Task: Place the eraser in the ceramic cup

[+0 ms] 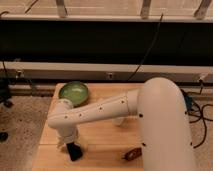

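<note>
Found the gripper [70,143] low at the lower left of the frame, right upon the black eraser [75,152] on the wooden table [102,144], likely set there for a pickup. Could not tell whether clamped on it. Made out the ceramic cup [118,121] at centre, half hidden under the arm [100,111], contents unseen. Saw nothing in the green bowl [74,93] at upper left.

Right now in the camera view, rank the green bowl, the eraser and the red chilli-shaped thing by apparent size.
Largest: green bowl.
Then eraser, with the gripper at its upper end, and chilli-shaped thing: they look alike in size, so they are left unranked.
</note>
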You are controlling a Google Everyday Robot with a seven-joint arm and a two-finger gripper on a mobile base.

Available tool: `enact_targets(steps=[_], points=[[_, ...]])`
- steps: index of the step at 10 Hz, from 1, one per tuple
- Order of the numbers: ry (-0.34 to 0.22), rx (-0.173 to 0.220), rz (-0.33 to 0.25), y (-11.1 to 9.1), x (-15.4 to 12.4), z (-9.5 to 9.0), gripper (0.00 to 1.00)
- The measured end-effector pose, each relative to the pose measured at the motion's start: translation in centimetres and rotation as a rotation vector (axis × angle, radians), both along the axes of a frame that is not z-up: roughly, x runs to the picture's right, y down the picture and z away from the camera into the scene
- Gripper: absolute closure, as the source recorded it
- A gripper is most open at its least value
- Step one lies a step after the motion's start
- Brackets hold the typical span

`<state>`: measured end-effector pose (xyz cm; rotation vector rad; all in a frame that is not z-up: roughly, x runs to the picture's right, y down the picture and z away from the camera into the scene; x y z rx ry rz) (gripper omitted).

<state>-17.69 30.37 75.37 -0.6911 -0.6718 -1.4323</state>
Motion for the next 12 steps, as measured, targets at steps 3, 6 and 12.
enact_targets(steps=[3, 6, 12], points=[[0.000, -0.011, -0.015, 0.5, -0.1, 0.3, 0.41], [-0.004, -0.009, -0.018, 0.5, -0.1, 0.1, 0.68], [-0.063, 0.042, -0.028, -0.8, -0.4, -2.9, 1.00]])
